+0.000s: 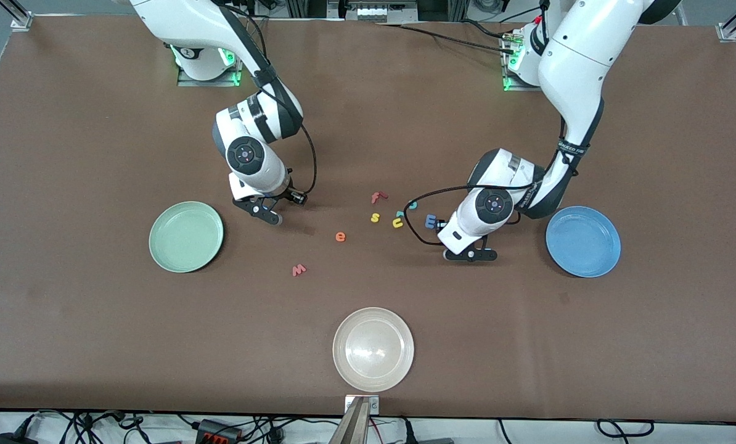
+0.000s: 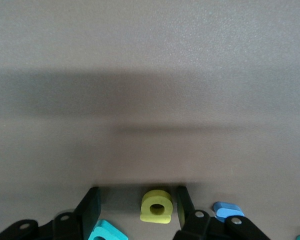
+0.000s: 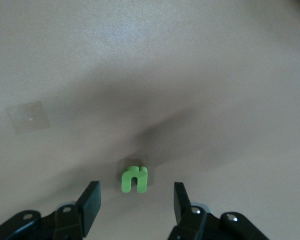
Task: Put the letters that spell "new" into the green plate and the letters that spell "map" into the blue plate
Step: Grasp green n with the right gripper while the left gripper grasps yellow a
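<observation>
Both plates were empty: green plate (image 1: pixel 186 237) at mid-left of the frame, blue plate (image 1: pixel 583 241) at mid-right. Left tool (image 2: pixel 137 207), jaws apart, straddled the yellow a (image 2: pixel 155 205); right tool (image 3: pixel 137 200), jaws apart, straddled the green n (image 3: pixel 134 179). The orange e (image 1: pixel 340 236) and red w (image 1: pixel 299 269) lay at centre.

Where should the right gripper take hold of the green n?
Grip the n across its two outer legs, coming straight down from above. It lies flat on the table, too low for a side approach. The right gripper is still a little high with one finger on each side of the letter and gaps showing, so lowering and then closing squarely should pinch both flat outer edges.
</observation>
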